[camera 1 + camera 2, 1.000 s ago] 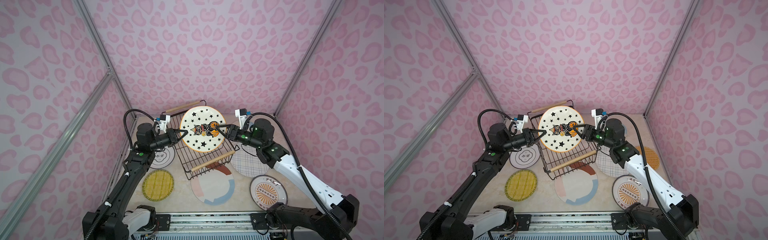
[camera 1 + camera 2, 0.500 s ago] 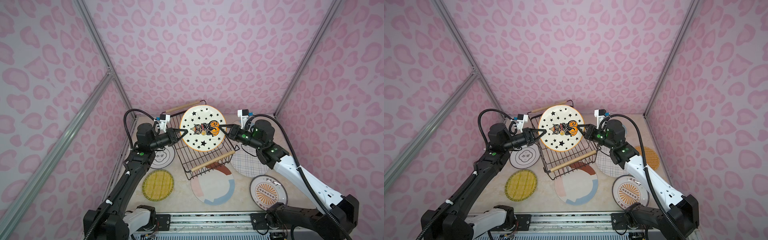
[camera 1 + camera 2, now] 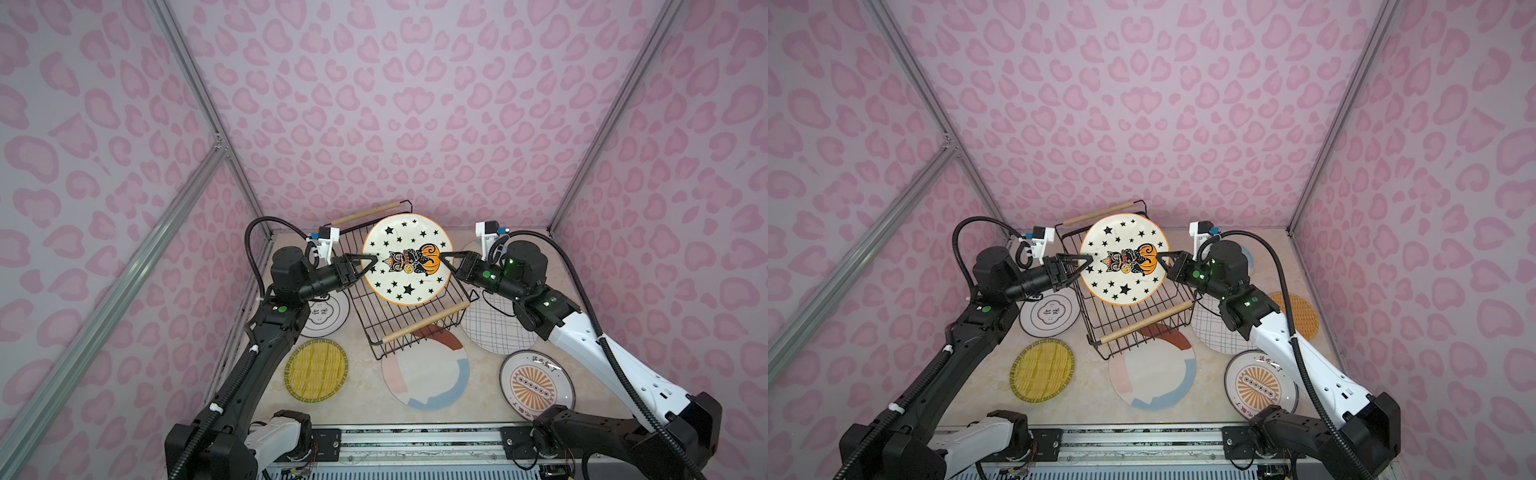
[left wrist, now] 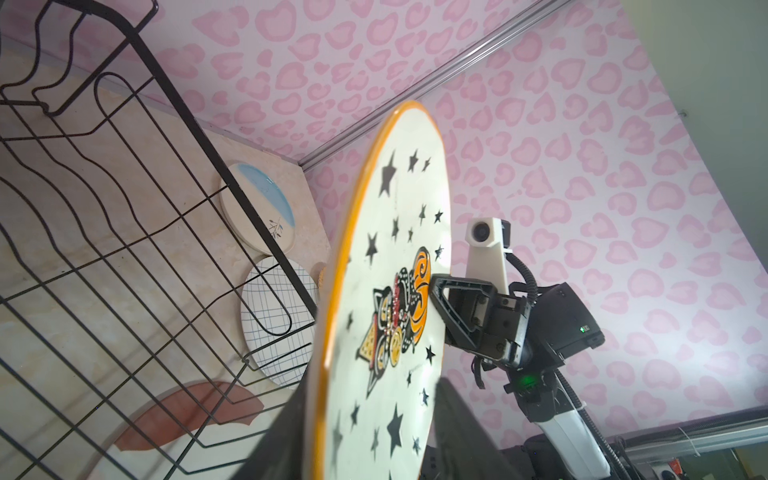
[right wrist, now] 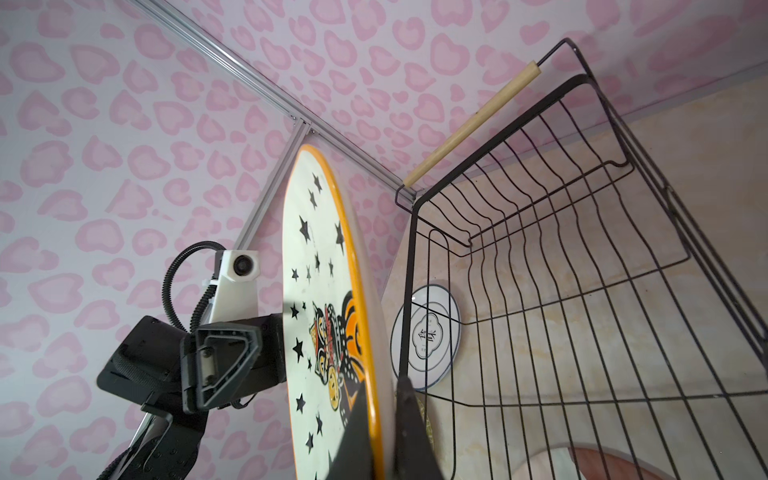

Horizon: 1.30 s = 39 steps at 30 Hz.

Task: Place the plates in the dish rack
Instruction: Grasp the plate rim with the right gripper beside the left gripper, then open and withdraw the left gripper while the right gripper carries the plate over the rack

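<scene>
Above a rectangular black wire dish rack with pale wooden rod handles, in both top views, a round cream starred plate with an orange rim and a cat-and-pumpkin picture stands on edge, its face toward the camera. The right end effector pinches its right rim. The left end effector sits at the left rim, jaws spread. The rack lies on the beige worktop, its long axis running from near right to far left. A black-rimmed white plate beside it shows two Chinese characters.

From the left wrist, the starred plate's rim passes between separated fingers.

From the right wrist, both fingers clamp the orange rim.
</scene>
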Motion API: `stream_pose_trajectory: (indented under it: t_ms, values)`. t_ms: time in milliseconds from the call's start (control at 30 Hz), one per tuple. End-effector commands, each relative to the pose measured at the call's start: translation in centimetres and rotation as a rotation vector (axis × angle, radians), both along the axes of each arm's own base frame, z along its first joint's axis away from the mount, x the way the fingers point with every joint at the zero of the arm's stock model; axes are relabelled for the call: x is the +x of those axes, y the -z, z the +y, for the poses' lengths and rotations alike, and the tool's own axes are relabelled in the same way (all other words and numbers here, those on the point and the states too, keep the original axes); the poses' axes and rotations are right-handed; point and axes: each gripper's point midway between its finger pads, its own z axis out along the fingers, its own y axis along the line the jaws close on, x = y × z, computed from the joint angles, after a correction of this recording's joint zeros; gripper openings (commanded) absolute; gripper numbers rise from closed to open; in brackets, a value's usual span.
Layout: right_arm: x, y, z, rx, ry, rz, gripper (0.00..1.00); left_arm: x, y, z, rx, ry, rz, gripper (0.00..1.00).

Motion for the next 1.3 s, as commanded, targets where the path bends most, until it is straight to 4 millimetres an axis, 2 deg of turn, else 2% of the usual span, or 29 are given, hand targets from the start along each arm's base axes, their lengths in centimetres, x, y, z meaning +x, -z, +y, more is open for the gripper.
stream_pose_trajectory:
  t_ms: [0, 267, 367, 600, 833, 900, 1133, 1267]
  values:
    - [0.5, -3.1, -0.8, 0.02, 0.053, -0.098, 0.0, -1.0, -3.1, 0.1, -0.005, 0.02, -0.127, 0.98]
    - [0.9, -3.2, -2.9, -0.153, 0.138, -0.125, 0.0, -4.6, -6.5, 1.1, 0.015, 0.012, -0.234, 0.98]
    - [1.2, -3.2, -3.4, -0.209, 0.164, -0.133, 0.0, -6.0, -6.9, 1.6, 0.067, -0.005, -0.303, 0.98]
    - [2.4, -3.0, -4.0, -0.321, 0.197, -0.135, 0.0, -5.9, -3.5, 5.9, 0.297, -0.308, -0.387, 0.98]
    - [4.5, -3.4, -4.1, -0.41, 0.24, -0.152, 0.0, -4.5, 2.0, 11.0, 0.462, -0.612, -0.349, 0.98]
    - [5.3, -4.1, -4.0, -0.433, 0.252, -0.166, 0.0, -4.5, 2.7, 11.9, 0.487, -0.653, -0.332, 0.98]
    - [8.4, -3.9, -3.6, -0.583, 0.308, -0.184, 0.0, -4.8, 3.3, 11.6, 0.521, -0.624, -0.351, 0.98]
    - [10.8, -3.8, -3.3, -0.739, 0.377, -0.205, 0.0, -4.8, 3.6, 10.5, 0.501, -0.561, -0.36, 0.98]
